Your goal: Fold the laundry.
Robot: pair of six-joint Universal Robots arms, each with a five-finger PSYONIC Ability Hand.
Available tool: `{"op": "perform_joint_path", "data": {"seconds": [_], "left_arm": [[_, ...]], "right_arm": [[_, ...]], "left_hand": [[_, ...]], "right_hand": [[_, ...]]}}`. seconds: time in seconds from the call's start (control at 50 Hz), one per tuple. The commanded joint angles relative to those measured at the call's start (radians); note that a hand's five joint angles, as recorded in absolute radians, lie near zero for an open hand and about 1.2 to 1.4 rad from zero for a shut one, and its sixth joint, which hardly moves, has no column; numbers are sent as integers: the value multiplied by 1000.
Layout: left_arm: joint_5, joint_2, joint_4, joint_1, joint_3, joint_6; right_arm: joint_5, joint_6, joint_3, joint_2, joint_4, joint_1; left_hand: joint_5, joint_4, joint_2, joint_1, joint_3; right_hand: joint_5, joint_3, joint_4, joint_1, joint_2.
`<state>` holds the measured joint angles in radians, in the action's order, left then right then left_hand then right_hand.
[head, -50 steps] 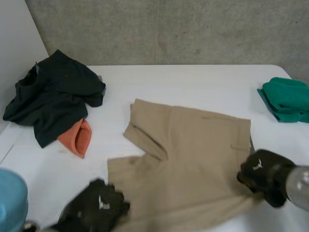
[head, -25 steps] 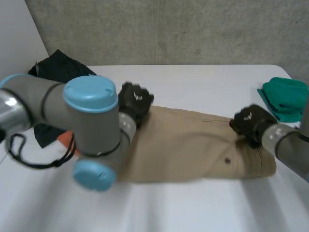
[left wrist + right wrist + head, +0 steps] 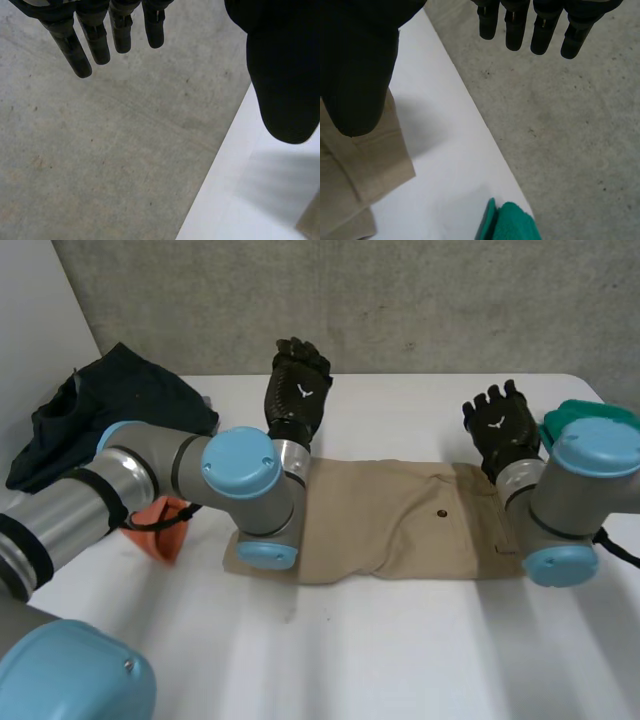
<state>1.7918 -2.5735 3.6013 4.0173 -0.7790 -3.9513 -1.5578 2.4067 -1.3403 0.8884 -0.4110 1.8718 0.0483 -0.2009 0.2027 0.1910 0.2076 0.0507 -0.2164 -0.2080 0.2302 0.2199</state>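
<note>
Four laundry pieces are lying on one white surface [image 3: 400, 640]: one tan garment [image 3: 400, 525] near both the left robot hand [image 3: 297, 390] and the right robot hand [image 3: 500, 425], one dark garment [image 3: 110, 410] and one orange cloth [image 3: 160, 530] out beyond the left robot hand, and one green cloth [image 3: 512, 225] beside the right robot hand.

Tan garment [image 3: 400, 520]: folded over on itself into a long flat band; lies across the middle of the white table [image 3: 400, 640]; a small dark button shows on the upper layer, right of its middle; stitched seams run near its right end; in the right wrist view one corner [image 3: 350, 170] lies flat in layers. Dark garment [image 3: 110, 410]: unfolded, crumpled in a heap at the table's far left corner. Orange cloth [image 3: 160, 532]: just beside the dark heap, on its near side. Green cloth [image 3: 590, 410]: folded, at the far right edge [image 3: 512, 222], apart from the tan garment.
</note>
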Motion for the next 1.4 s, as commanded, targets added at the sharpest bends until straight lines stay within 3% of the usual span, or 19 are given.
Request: {"op": "perform_joint_path", "data": {"seconds": [0.02,0.14,0.32,0.34,0.4,0.48,0.56,0.76,0.84,0.92,1.06,1.08,1.12,1.14,1.2,1.26,1.28,1.36,1.4], "left_arm": [[1,159,-6,-21,-225,79],[0,266,-7,-21,-390,156],[-2,319,-10,-27,-508,215],[-2,320,-12,-27,-510,216],[0,322,-12,-29,-513,216],[1,355,-15,-30,-520,218],[0,403,-13,-34,-549,218],[1,503,-12,-27,-623,230],[6,532,-15,-18,-652,276],[6,567,-24,3,-681,329],[8,616,-41,35,-709,385],[8,619,-44,42,-709,389],[8,622,-45,45,-707,396],[8,624,-45,45,-707,399],[8,625,-44,46,-700,411],[5,624,-41,46,-688,415],[3,622,-38,42,-681,415],[-2,599,-35,28,-626,419],[-5,549,-44,3,-583,438]], "right_arm": [[137,193,-141,230,309,-48],[245,218,-235,244,454,-152],[260,193,-321,218,321,-207],[259,187,-323,207,307,-209],[240,155,-319,187,298,-223],[190,95,-335,201,258,-260],[128,-12,-353,323,213,-276],[128,-230,-327,346,163,-192],[180,-239,-310,339,58,25],[303,-258,-345,287,-52,212],[478,-365,-361,179,-46,325],[502,-380,-364,181,-37,326],[507,-374,-364,185,-29,326],[503,-348,-367,190,-28,328],[512,-258,-372,237,-23,308],[515,-2,-395,372,-29,213],[504,160,-398,421,-31,161],[498,525,-372,452,-17,57],[496,621,-355,451,0,26]], "left_hand": [[-48,26,-28,-16,-33],[-48,26,-28,-16,-33],[-48,26,-28,-16,-33],[-48,26,-28,-16,-33],[-48,26,-28,-16,-33],[-48,26,-28,-16,-33],[-48,26,-28,-16,-33],[-48,26,-28,-16,-33],[-48,26,-28,-16,-33],[-48,26,-28,-16,-33],[-48,26,-28,-16,-33],[-48,26,-28,-16,-33],[-48,26,-28,-16,-33],[-48,26,-28,-16,-33],[-48,26,-28,-16,-33],[-48,26,-28,-16,-33],[-48,26,-28,-16,-33],[-48,26,-28,-16,-33],[-48,26,-28,-16,-33]], "right_hand": [[-51,42,33,-56,-45],[-40,32,23,-45,-35],[112,-121,-129,107,117],[194,-202,-211,189,199],[1168,-1176,-1185,1163,1173],[1171,-1180,-1188,1166,1176],[1171,-1180,-1188,1166,1176],[1171,-1180,-1188,1166,1176],[1171,-1180,-1188,1166,1176],[1171,-1180,-1188,1166,1176],[1171,-1180,-1188,1166,1176],[730,-739,-748,725,736],[256,-264,-273,251,261],[-51,42,33,-56,-45],[-51,42,33,-56,-45],[-51,42,33,-56,-45],[-51,42,33,-56,-45],[-51,42,33,-56,-45],[-51,42,33,-56,-45]]}}
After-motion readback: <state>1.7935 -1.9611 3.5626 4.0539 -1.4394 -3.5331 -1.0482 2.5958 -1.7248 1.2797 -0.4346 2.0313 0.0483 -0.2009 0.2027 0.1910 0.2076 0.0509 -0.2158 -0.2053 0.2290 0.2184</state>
